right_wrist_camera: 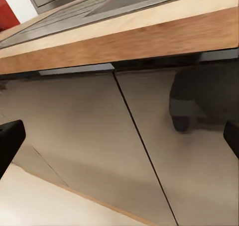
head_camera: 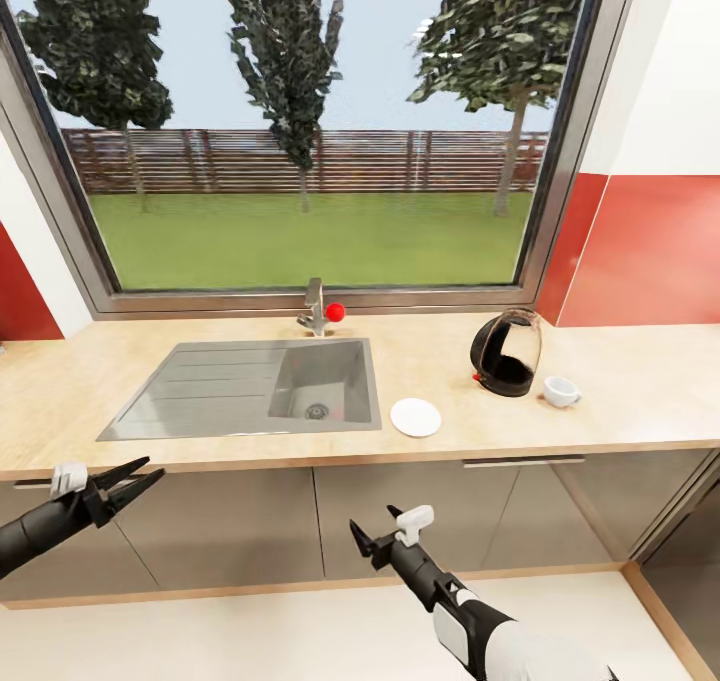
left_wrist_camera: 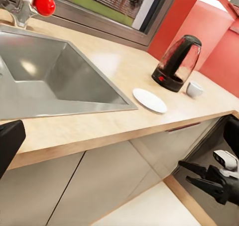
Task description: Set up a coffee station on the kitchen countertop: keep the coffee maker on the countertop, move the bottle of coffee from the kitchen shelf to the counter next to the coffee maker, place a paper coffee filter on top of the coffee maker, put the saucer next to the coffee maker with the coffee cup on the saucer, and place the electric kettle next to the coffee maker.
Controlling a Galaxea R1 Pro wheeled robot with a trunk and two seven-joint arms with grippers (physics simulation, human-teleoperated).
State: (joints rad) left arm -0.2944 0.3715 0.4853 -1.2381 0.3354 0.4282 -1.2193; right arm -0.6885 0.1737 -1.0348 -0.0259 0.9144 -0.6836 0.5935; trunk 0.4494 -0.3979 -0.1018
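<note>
Head view, read left to right: we see the left gripper point(head_camera: 140, 476) held low in front of the grey cabinets point(head_camera: 230, 526), its two black fingers spread apart with nothing between them. Above it runs the countertop point(head_camera: 640, 381), with a steel sink point(head_camera: 240, 386) set into it below the window point(head_camera: 300, 121). Behind the basin stands a tap point(head_camera: 314, 309) with a red knob point(head_camera: 335, 312). Just right of the sink lies the saucer point(head_camera: 415, 417), bare, near the front edge. Further right stands the kettle point(head_camera: 507, 353), upright, and just beside it on its right sits the cup point(head_camera: 560, 391), resting directly on the countertop and well apart from the saucer. Below, in front of the cabinets, we see the right gripper point(head_camera: 372, 528), its fingers likewise apart and empty, pointing up toward the counter edge.

Left wrist view: we find the same order along the countertop point(left_wrist_camera: 114, 66), namely sink point(left_wrist_camera: 45, 81), saucer point(left_wrist_camera: 149, 100), kettle point(left_wrist_camera: 178, 62) and cup point(left_wrist_camera: 194, 89), with the right gripper point(left_wrist_camera: 191, 175) open, low beside the cabinets.

Right wrist view: we look from below at the countertop's front edge point(right_wrist_camera: 124, 44) and the cabinet doors point(right_wrist_camera: 99, 136); dark fingertips point(right_wrist_camera: 9, 141) sit at opposite margins, confirming a wide opening.
</note>
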